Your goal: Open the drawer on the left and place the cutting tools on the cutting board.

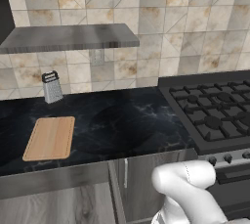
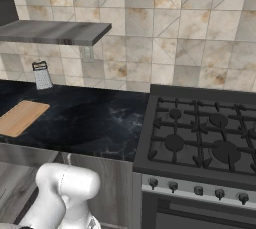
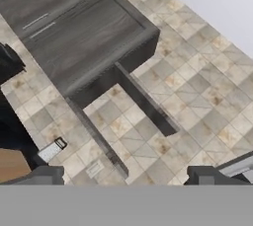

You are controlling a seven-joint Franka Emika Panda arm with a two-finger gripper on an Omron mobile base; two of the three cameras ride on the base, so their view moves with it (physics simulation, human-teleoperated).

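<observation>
The light tan cutting board [image 1: 50, 138] lies flat on the black marble counter [image 1: 127, 125], left of centre; it also shows at the left edge of the right base view as the board [image 2: 20, 117] and as a tan corner [image 3: 11, 165] in the hand view. Below the counter's front edge runs the grey wood-grain drawer front [image 1: 53, 180], flush with the cabinet face; its handle is out of view. The knife and peeler are hidden. My gripper [image 3: 126, 175] is open, its fingertips [image 3: 47, 174] far apart with nothing between them, and it looks up at the tiled wall.
A metal box grater [image 1: 52, 87] stands at the back of the counter by the wall, under a grey shelf [image 1: 68, 37]. A gas stove [image 1: 215, 113] takes up the right side. A narrow cabinet door [image 1: 134, 186] sits right of the drawer. My white arm elbow [image 1: 185, 181] hangs before the cabinets.
</observation>
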